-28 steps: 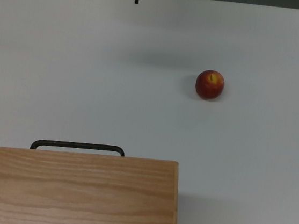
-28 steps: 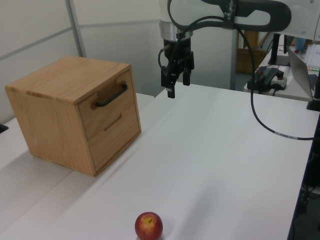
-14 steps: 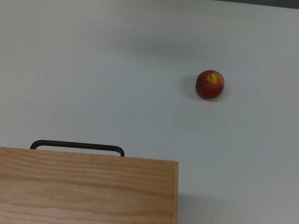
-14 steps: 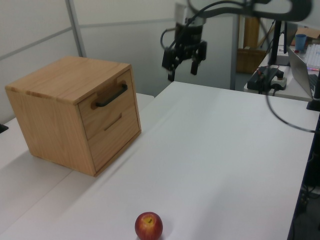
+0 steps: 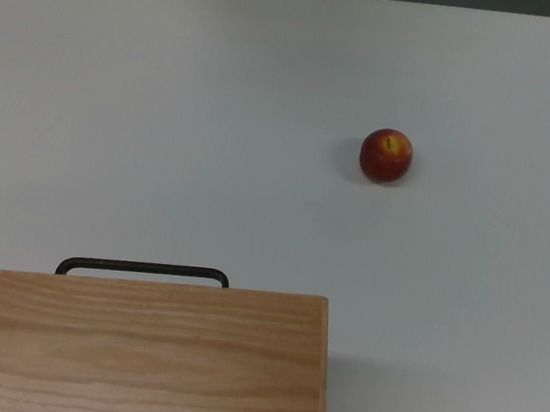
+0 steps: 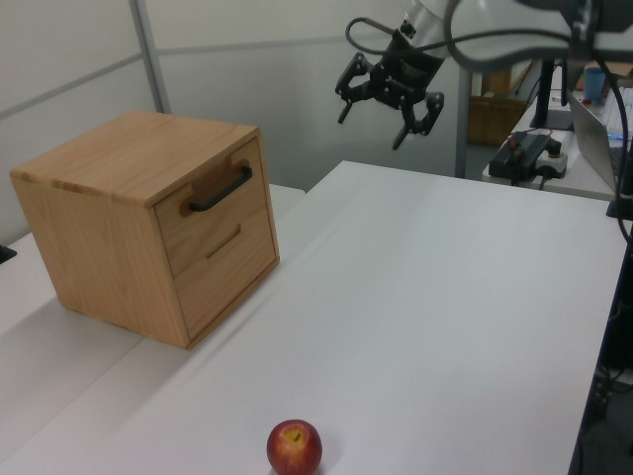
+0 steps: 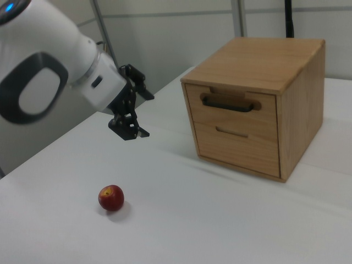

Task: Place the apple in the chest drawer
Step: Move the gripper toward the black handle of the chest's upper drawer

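The apple (image 5: 386,156) is small and red with a yellow patch at its stem, and it rests alone on the white table (image 5: 211,159). It shows near the left view's bottom edge (image 6: 294,447) and low at the right view's left (image 7: 111,198). The oak-grain chest (image 6: 129,218) stands with its drawers pushed in. The top chest drawer (image 7: 231,113) carries a black bar handle (image 5: 142,270). My gripper (image 6: 369,132) hangs open and tilted, high over the table's far end, holding nothing and well away from both apple and chest. It is out of the top view; in the right view the gripper (image 7: 149,116) is above the apple and nearer the camera.
A black cable (image 6: 534,237) droops from the arm over the table in the left view's right. Past the table's far edge, the left view shows a power adapter (image 6: 529,153) and a laptop (image 6: 593,124). Partition walls stand behind the chest.
The gripper rose, swung toward the left view's right and tilted, leaving the top view's upper edge. Its fingers stay spread. Apple and chest have not moved.
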Controlling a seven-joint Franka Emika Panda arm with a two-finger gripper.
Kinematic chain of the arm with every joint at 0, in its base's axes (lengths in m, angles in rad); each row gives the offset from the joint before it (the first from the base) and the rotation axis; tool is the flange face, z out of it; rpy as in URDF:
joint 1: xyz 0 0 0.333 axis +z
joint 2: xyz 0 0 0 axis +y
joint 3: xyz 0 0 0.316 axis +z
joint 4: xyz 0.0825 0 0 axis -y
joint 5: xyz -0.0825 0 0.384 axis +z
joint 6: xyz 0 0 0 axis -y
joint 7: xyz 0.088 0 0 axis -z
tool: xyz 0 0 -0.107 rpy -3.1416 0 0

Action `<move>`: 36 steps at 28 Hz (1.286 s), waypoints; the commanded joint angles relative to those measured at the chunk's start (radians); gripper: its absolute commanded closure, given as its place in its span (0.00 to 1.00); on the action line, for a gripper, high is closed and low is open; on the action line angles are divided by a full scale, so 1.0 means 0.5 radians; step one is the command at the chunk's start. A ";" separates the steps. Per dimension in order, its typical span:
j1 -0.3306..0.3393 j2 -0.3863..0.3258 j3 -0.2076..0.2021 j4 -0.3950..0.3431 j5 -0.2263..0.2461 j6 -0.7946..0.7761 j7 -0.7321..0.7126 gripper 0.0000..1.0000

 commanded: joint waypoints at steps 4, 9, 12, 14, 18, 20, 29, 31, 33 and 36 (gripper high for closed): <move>-0.180 -0.012 0.164 -0.274 0.083 0.707 0.755 0.00; -0.198 0.211 0.241 -0.250 0.215 0.919 0.780 0.00; -0.186 0.392 0.266 -0.192 0.252 1.158 0.777 0.00; -0.180 0.521 0.269 -0.128 0.255 1.265 0.777 0.00; -0.140 0.846 0.278 0.078 0.234 1.431 0.771 0.00; -0.110 0.963 0.278 0.149 0.225 1.508 0.768 0.00; -0.057 1.393 0.278 0.492 0.222 1.683 0.593 0.00; -0.054 1.469 0.278 0.572 0.219 1.683 0.593 0.00; -0.024 1.555 0.278 0.661 0.215 1.686 0.593 0.00; -0.011 1.598 0.275 0.701 0.203 1.726 0.584 0.00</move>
